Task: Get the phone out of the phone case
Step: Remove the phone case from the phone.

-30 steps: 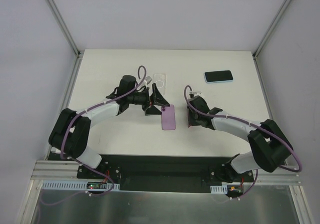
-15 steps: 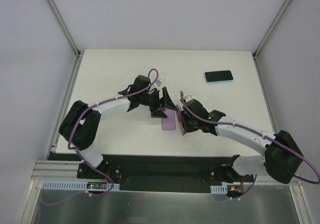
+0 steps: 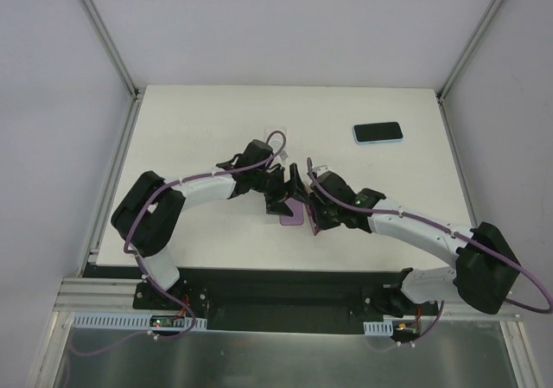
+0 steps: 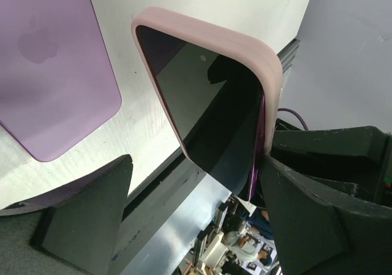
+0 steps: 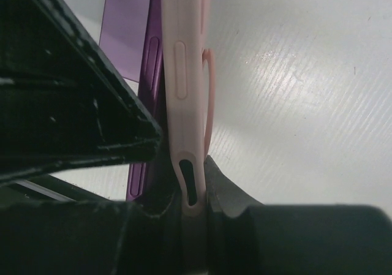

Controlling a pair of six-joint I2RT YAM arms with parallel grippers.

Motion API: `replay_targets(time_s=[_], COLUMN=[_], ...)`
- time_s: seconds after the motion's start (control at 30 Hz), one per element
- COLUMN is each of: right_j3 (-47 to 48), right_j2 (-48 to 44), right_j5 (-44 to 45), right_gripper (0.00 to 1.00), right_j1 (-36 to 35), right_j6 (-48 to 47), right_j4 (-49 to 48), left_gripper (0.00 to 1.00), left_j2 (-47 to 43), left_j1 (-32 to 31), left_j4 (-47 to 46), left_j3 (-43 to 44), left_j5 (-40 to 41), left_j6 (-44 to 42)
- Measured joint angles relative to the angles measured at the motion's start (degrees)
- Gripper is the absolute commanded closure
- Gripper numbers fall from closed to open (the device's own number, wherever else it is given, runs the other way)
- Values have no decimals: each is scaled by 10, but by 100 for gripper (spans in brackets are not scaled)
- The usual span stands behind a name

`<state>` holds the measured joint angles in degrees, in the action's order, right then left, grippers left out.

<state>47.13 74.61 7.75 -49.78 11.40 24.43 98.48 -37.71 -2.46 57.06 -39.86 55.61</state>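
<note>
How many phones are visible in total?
3: a purple phone face down at centre, a pink-cased phone in the right end effector, a blue-edged phone far right. Others may be hidden.

Non-task items: dark phone in a light-blue case (image 3: 378,132), screen up, far beyond the right jaws and well apart. Purple phone (image 4: 52,67) flat, logo side up, just beside the left jaws. Both on the white table (image 3: 190,120).
</note>
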Motion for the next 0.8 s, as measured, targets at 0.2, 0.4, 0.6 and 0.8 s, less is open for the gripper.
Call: replay_targets(time_s=[0.2, 0.4, 0.6, 0.8], right_j3=[10, 15, 22, 5], right_j2=[16, 32, 33, 33], right_j5=[21, 68, 129, 186], right_gripper=[99, 99, 99, 99], right_j1=[-4, -20, -42, -45], right_j6=[2, 5, 15, 33], right_j4=[8, 35, 61, 56], left_gripper=[23, 34, 41, 51], left_j2=[17, 37, 44, 91], left_j1=[-10, -25, -40, -58], left_j4=[0, 6, 23, 51], left_j3=[10, 24, 48, 107], left_j5=[2, 14, 32, 50], left_j6=[0, 6, 13, 13])
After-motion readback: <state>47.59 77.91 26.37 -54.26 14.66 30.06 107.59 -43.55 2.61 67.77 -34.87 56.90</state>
